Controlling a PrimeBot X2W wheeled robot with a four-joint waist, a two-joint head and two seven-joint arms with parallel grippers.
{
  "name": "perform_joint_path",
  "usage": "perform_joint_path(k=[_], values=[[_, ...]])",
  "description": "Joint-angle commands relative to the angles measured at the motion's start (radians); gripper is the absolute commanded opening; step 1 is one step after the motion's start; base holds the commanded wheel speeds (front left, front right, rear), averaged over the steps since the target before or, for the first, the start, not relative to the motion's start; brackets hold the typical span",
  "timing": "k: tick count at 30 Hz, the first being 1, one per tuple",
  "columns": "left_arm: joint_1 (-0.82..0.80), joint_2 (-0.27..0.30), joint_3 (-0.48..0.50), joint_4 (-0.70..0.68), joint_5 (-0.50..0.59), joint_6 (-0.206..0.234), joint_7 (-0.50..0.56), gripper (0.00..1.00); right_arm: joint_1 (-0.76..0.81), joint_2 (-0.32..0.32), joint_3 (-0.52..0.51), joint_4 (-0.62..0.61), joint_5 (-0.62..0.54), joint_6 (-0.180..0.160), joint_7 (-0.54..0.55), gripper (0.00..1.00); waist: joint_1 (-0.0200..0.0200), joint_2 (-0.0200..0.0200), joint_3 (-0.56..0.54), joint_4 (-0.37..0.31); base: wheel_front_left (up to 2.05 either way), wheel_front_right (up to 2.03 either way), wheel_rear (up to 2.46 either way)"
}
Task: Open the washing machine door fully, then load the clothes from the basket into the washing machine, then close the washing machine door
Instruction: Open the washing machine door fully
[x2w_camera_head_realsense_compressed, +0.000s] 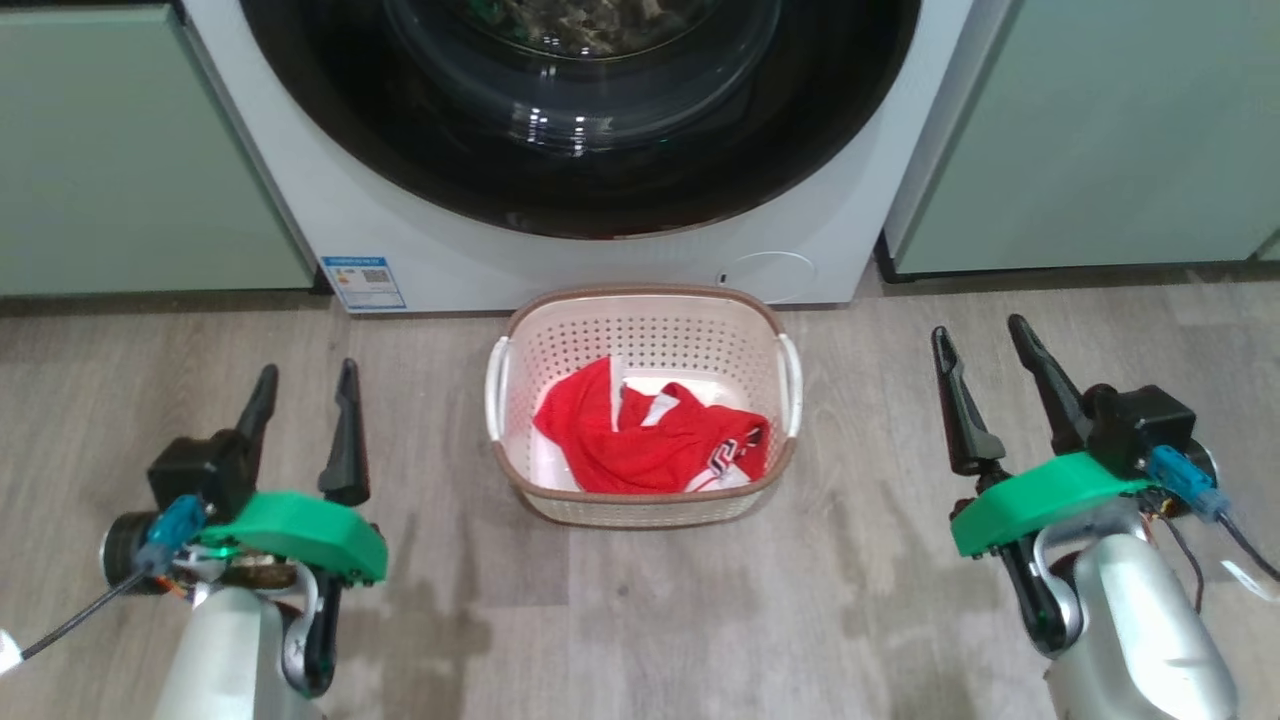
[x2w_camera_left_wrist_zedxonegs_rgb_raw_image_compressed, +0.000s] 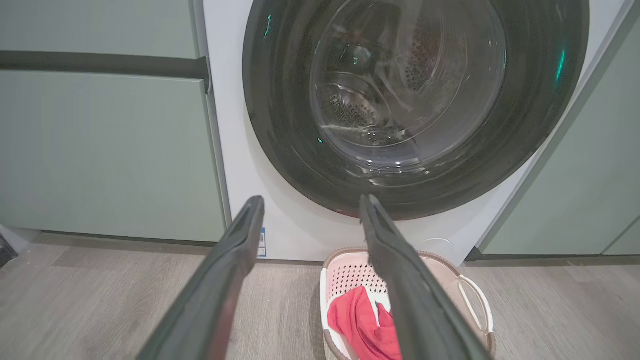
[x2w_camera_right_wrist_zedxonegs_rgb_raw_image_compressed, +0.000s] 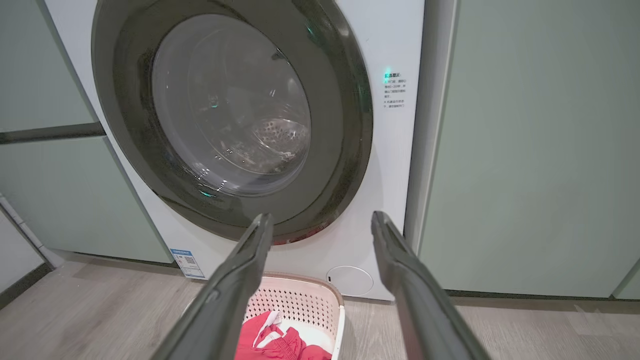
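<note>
Wood floor (x2w_camera_head_realsense_compressed: 640, 620) is running up to the far washing machine door (x2w_camera_head_realsense_compressed: 580, 100), which is looking shut. I'm holding left pincer (x2w_camera_head_realsense_compressed: 308, 370) and right pincer (x2w_camera_head_realsense_compressed: 979, 328) spread, empty. Red clothes (x2w_camera_head_realsense_compressed: 650, 440) are lying in the basket (x2w_camera_head_realsense_compressed: 645, 297) between them: light and floppy, so I'll probably be pinching a raised fold.

Basket (x2w_camera_head_realsense_compressed: 640, 294) and washing machine door (x2w_camera_head_realsense_compressed: 420, 170) are framed from overhead, and shared by both low, forward-facing wrist views.
</note>
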Motion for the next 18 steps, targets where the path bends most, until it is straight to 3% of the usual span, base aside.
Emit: perform_joint_path(k=[1, 18], values=[[-0.049, 0.009, 0.028, -0.041, 0.009, 0.002, -0.013, 1.00, -0.041, -0.001, 0.015, -0.034, 0.001, 0.000, -0.009, 1.00, 0.0000, 0.0000, 0.000, -0.001, 1.23, 1.23, -2.46], [-0.053, 0.009, 0.024, -0.063, 0.007, -0.004, -0.013, 1.00, -0.043, 0.002, 0.004, -0.041, 0.001, 0.000, -0.009, 1.00, 0.0000, 0.0000, 0.011, -0.012, 1.21, 1.21, -2.41]])
